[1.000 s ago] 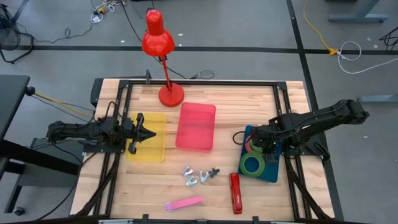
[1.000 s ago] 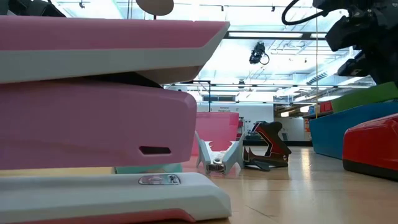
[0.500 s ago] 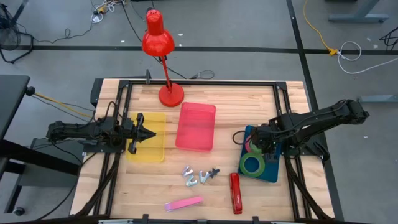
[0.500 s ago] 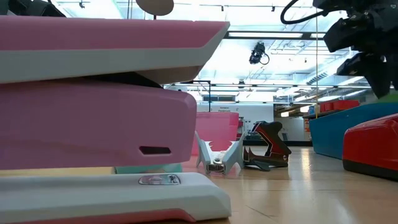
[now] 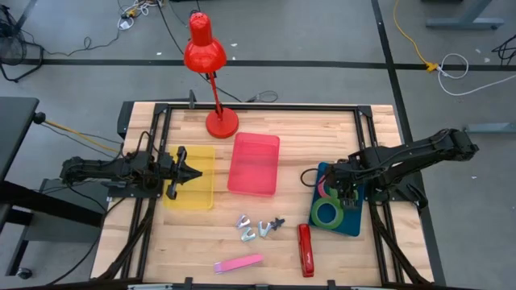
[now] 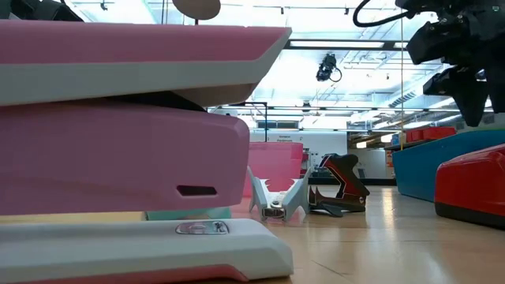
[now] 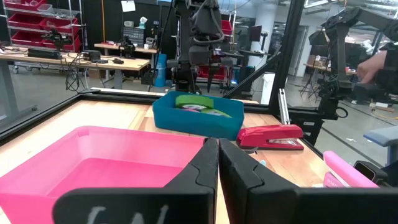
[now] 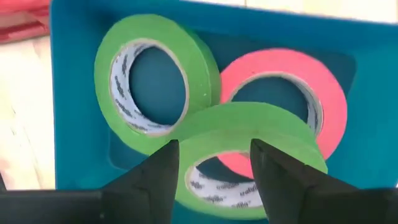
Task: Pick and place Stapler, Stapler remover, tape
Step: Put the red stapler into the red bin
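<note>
tape: three flat rolls with open centres, all in the blue bin (image 5: 352, 225) on the worktop's right side
green roll (image 8: 155, 84): lies against the bin floor
pink roll (image 8: 311, 81): beside it, partly covered
second green roll (image 8: 249, 155): tilted, resting on both others
red stapler (image 5: 305, 250): closed, lying flat just off the bin's front left corner
pink stapler (image 5: 239, 263): flat, near the front edge
removers (image 5: 260, 227): three pale, one dark, clustered between the staplers and the pink tray (image 5: 255, 164)
</note>
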